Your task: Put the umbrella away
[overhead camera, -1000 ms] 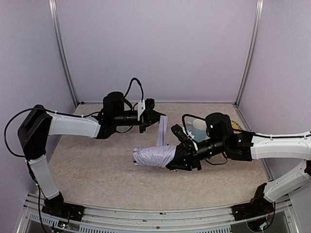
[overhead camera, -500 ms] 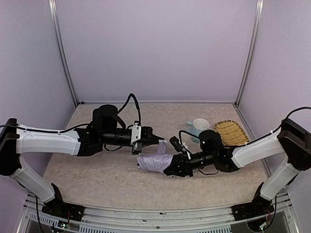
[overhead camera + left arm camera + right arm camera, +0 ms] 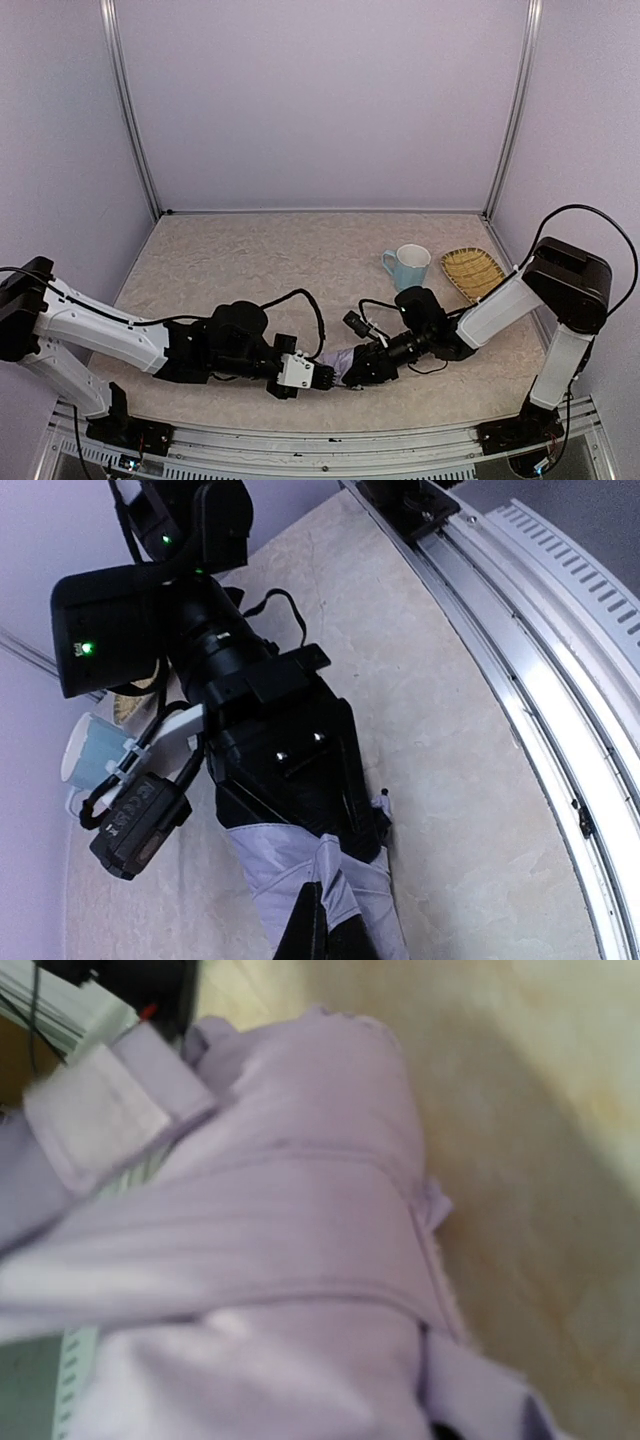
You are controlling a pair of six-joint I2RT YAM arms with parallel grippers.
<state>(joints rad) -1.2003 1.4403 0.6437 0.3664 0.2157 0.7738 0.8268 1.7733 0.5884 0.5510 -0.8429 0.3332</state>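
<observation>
The umbrella (image 3: 338, 361), a folded pale lavender bundle, lies low over the table near its front edge, between my two grippers. My left gripper (image 3: 322, 375) is shut on the umbrella's fabric strap (image 3: 345, 875), which is drawn across the folded canopy (image 3: 270, 865). My right gripper (image 3: 361, 367) is shut on the umbrella's other end, its black fingers (image 3: 345, 780) on either side of the fabric. In the right wrist view the canopy (image 3: 300, 1360) fills the frame, with the strap band (image 3: 250, 1230) across it and a hook-and-loop tab (image 3: 95, 1120). The handle is hidden.
A light blue mug (image 3: 408, 266) stands at the back right, with a woven yellow dish (image 3: 472, 272) beside it. The metal front rail (image 3: 300, 445) runs just in front of both grippers. Frame posts and pale walls close in the table.
Both arms have come down from mid-table toward the near edge, taking the umbrella with them. The strap, earlier stretched up from the bundle, now lies across it.
</observation>
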